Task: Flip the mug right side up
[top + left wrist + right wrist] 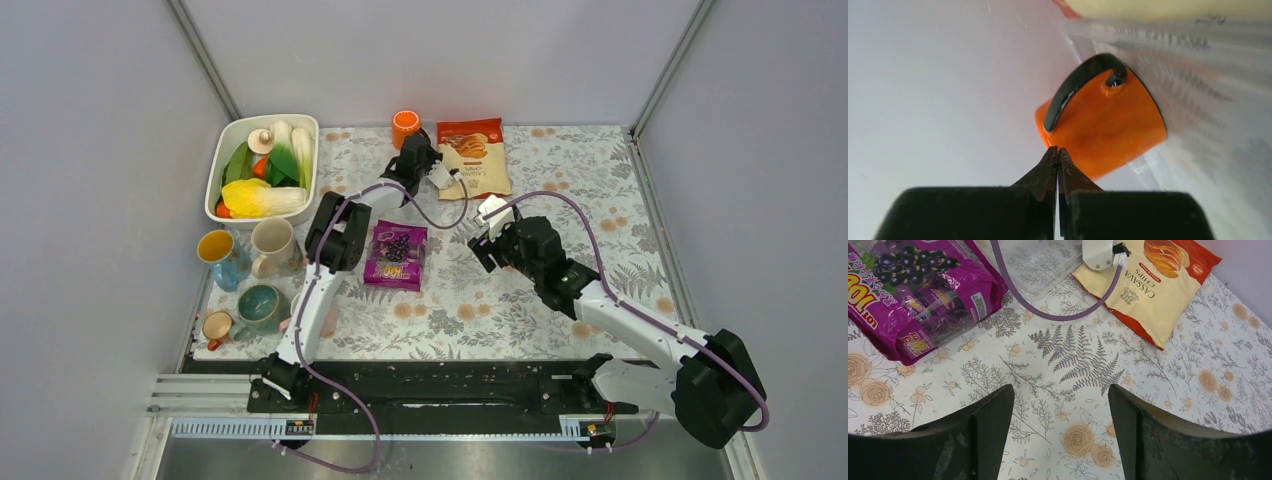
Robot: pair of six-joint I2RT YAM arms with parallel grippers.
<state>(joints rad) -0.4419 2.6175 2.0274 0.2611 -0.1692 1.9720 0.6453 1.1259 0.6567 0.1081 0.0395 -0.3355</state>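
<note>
The orange mug (406, 127) with a black handle stands at the back of the table near the wall, its wide mouth down on the patterned cloth. In the left wrist view the mug (1103, 125) fills the centre, handle towards the camera. My left gripper (418, 150) is just in front of it; it (1058, 151) is shut and empty, with its tips at the edge of the mug's upturned base. My right gripper (487, 240) hovers over the middle of the table, and it (1060, 390) is open and empty above bare cloth.
A cassava chips bag (475, 155) lies right of the mug and also shows in the right wrist view (1158, 285). A purple snack bag (397, 255) lies mid-table. A white bin of vegetables (262, 170) and several mugs (272, 247) stand at the left. Grey walls enclose the table.
</note>
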